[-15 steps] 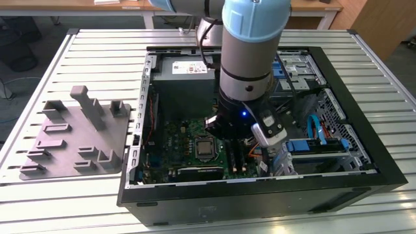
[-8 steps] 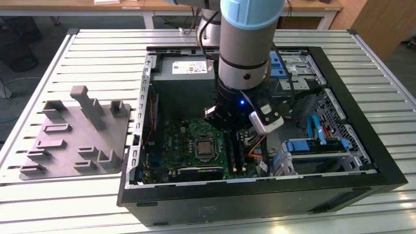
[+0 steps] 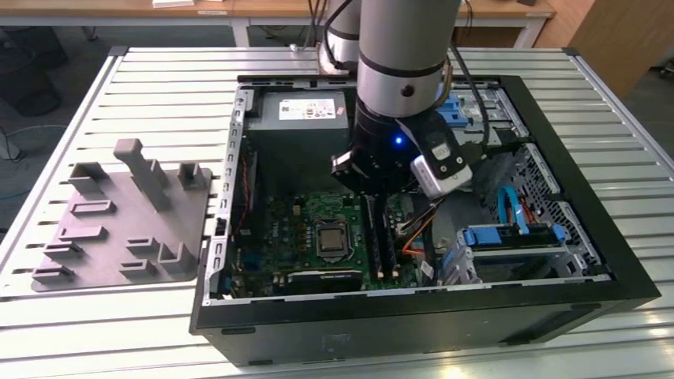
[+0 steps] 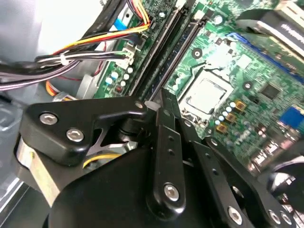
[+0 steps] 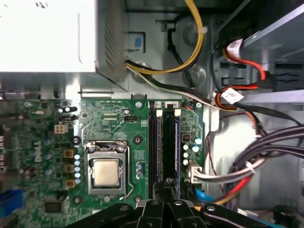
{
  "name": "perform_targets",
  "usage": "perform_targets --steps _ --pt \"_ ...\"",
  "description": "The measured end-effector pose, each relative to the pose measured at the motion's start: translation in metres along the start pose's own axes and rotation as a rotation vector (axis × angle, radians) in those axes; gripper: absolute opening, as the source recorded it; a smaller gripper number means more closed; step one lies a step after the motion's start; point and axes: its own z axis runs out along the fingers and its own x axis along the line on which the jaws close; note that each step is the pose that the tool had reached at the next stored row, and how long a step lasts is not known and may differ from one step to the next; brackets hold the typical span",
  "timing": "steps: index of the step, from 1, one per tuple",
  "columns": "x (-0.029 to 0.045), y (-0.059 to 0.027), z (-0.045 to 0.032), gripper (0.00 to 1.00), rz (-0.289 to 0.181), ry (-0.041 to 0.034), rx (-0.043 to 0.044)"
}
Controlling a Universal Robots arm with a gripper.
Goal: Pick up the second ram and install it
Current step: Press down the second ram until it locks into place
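So the base is a white slatted metal table (image 3: pixel 137 79). Sitting right on it: an open black computer case (image 3: pixel 589 260), and beside it on the exterior view's left, a grey plastic fixture plate with upright posts (image 3: pixel 116 229).

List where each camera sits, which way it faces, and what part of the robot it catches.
Exterior view: off the arm, above the table, looking down into the open computer case; the arm reaches in.
First wrist view: on the arm, looking down at the motherboard; the gripper sits over the memory slots.
Second wrist view: on the arm, close and oblique; gripper linkage in the foreground.
Shared: both wrist views show the processor socket.
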Motion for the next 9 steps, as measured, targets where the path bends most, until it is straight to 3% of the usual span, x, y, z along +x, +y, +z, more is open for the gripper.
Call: perform_targets --steps 9 --pt "0.0000 0.0000 0.0000 0.10 0.000 0.0025 0.0000"
